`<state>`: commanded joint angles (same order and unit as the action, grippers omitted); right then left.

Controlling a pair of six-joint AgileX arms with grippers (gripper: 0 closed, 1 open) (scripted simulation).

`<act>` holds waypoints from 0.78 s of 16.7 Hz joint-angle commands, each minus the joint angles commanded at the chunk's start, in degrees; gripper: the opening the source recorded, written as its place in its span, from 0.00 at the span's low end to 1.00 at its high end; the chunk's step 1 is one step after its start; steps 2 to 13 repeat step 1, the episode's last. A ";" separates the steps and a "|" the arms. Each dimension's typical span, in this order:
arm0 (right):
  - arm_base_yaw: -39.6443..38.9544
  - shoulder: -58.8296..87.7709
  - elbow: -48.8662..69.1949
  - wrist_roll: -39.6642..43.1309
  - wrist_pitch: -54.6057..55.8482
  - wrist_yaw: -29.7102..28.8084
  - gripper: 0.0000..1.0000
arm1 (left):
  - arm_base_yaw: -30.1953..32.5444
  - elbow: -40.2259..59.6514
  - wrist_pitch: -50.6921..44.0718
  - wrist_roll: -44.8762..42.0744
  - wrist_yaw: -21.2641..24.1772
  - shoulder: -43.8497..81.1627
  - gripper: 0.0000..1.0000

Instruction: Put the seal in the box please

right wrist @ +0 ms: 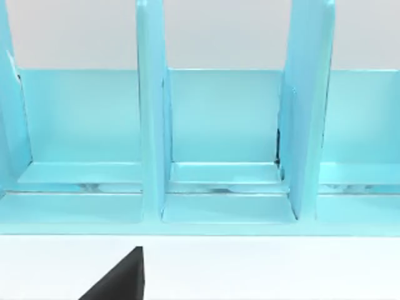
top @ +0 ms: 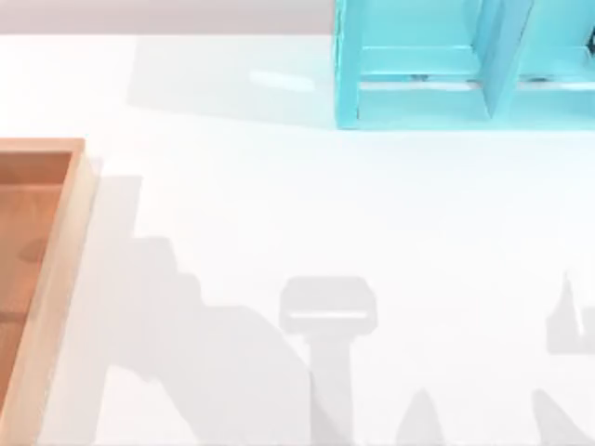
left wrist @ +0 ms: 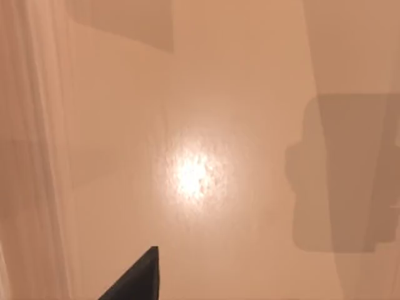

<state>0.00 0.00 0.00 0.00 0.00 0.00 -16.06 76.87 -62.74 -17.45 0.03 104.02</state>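
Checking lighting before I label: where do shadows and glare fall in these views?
Top view: grey arm-shaped shadows cross the white table beside the box. Left wrist view: a bright glare spot on an orange-brown surface, with soft dark shadows. Right wrist view: the turquoise cabinet is evenly lit.

You see the shallow wooden box (top: 58, 269) with light tan rims and an orange-brown inside, faint darker grain bands crossing it. Below your left gripper's black fingertip (left wrist: 139, 279), that floor (left wrist: 237, 75) reads pale orange-tan with a bright white glare spot and soft grey-brown shadow patches. The plain white table (top: 279, 204) carries pale grey shadows. Ahead of your right gripper's black fingertip (right wrist: 122, 279), the turquoise shelf-like cabinet (right wrist: 222, 125) is uniform turquoise, with paler edges.
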 joint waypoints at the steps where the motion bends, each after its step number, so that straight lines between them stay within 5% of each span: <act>1: 0.00 0.00 0.00 0.00 0.00 0.00 1.00 | 0.00 0.00 0.00 0.00 0.00 0.00 1.00; 13: 0.00 0.00 0.00 0.00 0.00 0.00 1.00 | 0.00 0.00 0.00 0.00 0.00 0.00 1.00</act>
